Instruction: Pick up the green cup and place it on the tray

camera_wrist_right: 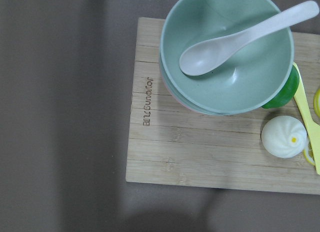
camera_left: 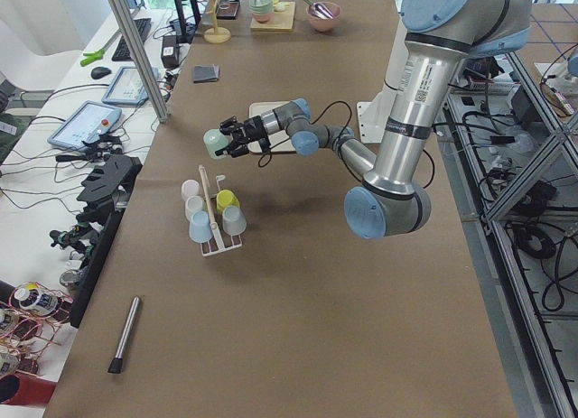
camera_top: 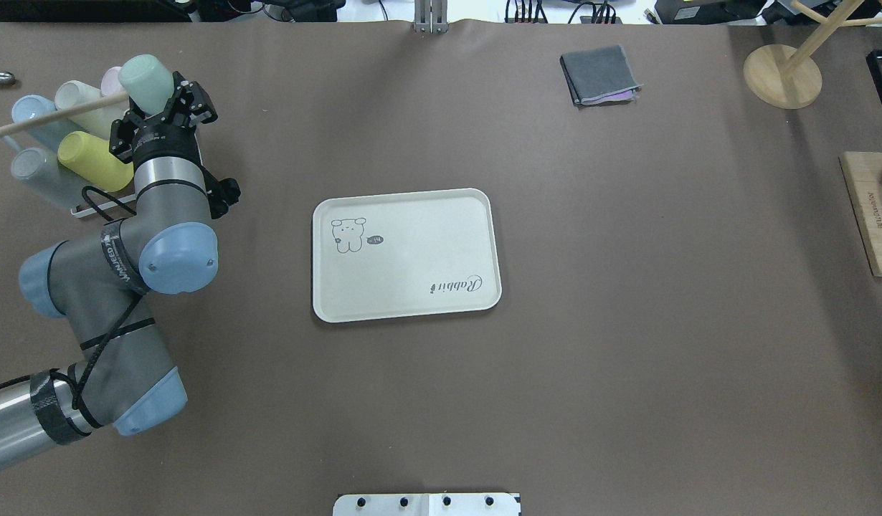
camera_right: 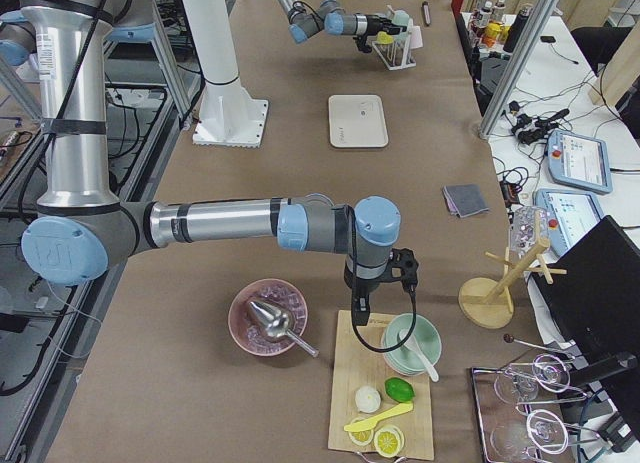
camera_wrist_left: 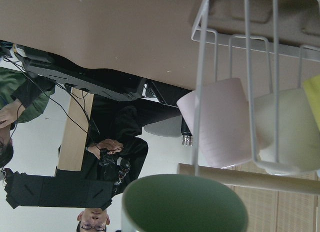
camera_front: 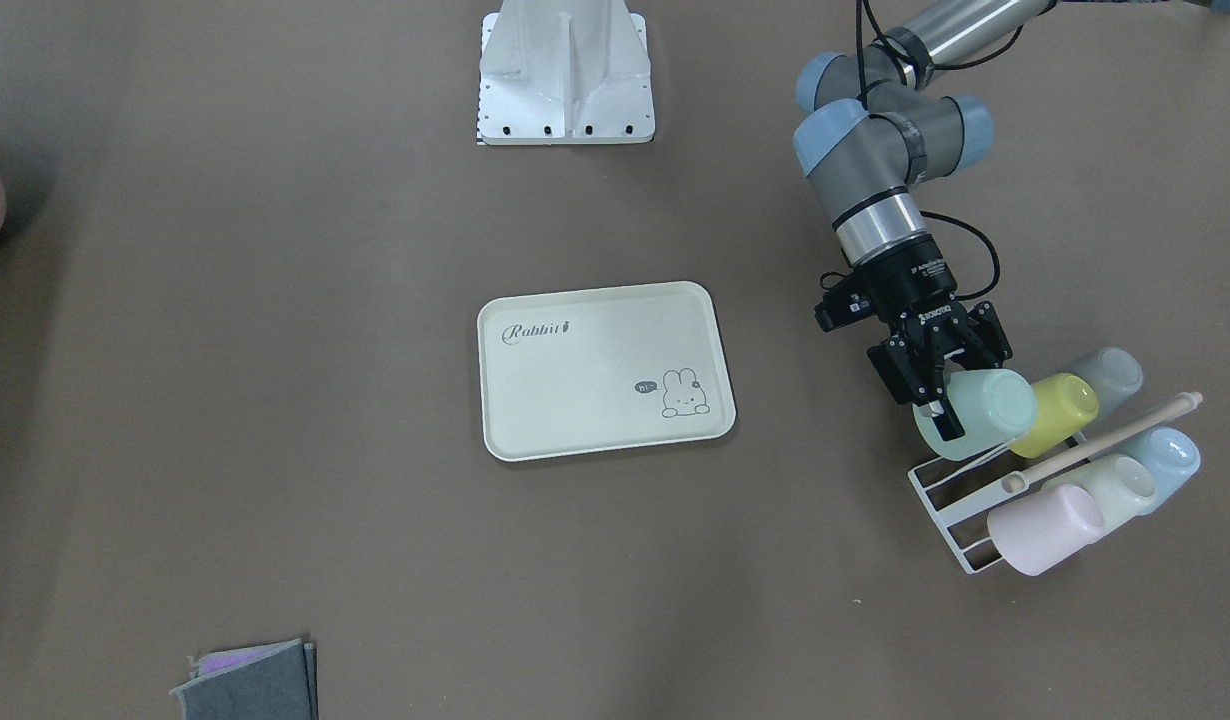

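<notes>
Table (camera_top: 627, 373): brown mat, wide. We note the tray (camera_top: 412, 244) lying flat near the table's middle, well apart from the cup rack.

Rack (camera_front: 950, 505): a white wire frame with a wooden rod (camera_front: 1105, 440), at the robot's left end of the table. It carries other pastel cups (camera_front: 1047, 528) upside down.

Green cup (camera_front: 987, 408): we find it lifted clear of the rack, held upside down in the air, mouth down and base up. It is not on the tray.

Left gripper (camera_front: 930, 405): closed on the green cup at the rim. Both fingers seem to sit outside the cup, clamping across it.

Right gripper (camera_right: 398, 278): above a wooden board (camera_wrist_right: 200, 152) with a bowl (camera_wrist_right: 225, 56), far from the task. It is open.

Handling judgement: this is a small matte plastic tumbler, so we expect it to be light, stiff and unlikely to break, with fair friction. A grip across its body suits it, but we judge it must be turned upright before release, or it may end up mouth down on the smooth tray.
</notes>
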Available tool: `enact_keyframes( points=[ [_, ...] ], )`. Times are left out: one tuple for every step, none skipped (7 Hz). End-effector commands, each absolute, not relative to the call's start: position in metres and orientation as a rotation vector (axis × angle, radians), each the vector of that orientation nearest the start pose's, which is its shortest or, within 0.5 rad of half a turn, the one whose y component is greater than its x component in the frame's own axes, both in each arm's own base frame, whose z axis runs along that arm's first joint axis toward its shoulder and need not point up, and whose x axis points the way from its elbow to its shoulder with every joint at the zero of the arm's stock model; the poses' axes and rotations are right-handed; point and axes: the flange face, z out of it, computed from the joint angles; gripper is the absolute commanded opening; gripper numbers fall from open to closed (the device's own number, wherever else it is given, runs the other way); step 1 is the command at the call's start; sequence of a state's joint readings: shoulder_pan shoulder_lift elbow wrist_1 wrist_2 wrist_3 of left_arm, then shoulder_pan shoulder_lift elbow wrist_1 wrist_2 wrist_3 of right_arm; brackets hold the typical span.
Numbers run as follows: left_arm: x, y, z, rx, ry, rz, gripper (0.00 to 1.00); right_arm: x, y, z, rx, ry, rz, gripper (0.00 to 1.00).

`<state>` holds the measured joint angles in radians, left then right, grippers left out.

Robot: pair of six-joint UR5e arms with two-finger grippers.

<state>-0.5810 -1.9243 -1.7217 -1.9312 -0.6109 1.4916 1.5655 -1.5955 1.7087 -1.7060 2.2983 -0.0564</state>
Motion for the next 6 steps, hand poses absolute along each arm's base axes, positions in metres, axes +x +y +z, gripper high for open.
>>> enact_keyframes(
  points=[
    [0.378, -0.503, 0.309, 0.878, -1.101, 1.653, 0.37, 0.064, -0.477, 0.618, 0.003, -0.73, -0.052, 1.0],
    [0.378, -0.502, 0.301, 1.033, -1.011, 1.622, 0.32, 0.063, -0.477, 0.615, 0.008, -0.738, -0.052, 1.0],
    [0.384, -0.494, 0.288, 1.233, -0.889, 1.607, 0.32, 0.063, -0.477, 0.615, 0.008, -0.741, -0.051, 1.0],
    [0.387, -0.491, 0.284, 1.337, -0.711, 1.542, 0.32, 0.063, -0.477, 0.615, 0.008, -0.736, -0.051, 1.0],
    [0.392, -0.485, 0.277, 1.415, -0.505, 1.452, 0.29, 0.064, -0.474, 0.62, -0.002, -0.735, -0.046, 1.0],
    [0.395, -0.476, 0.266, 1.523, -0.338, 1.37, 0.29, 0.064, -0.473, 0.621, -0.004, -0.731, -0.048, 1.0]
  ],
)
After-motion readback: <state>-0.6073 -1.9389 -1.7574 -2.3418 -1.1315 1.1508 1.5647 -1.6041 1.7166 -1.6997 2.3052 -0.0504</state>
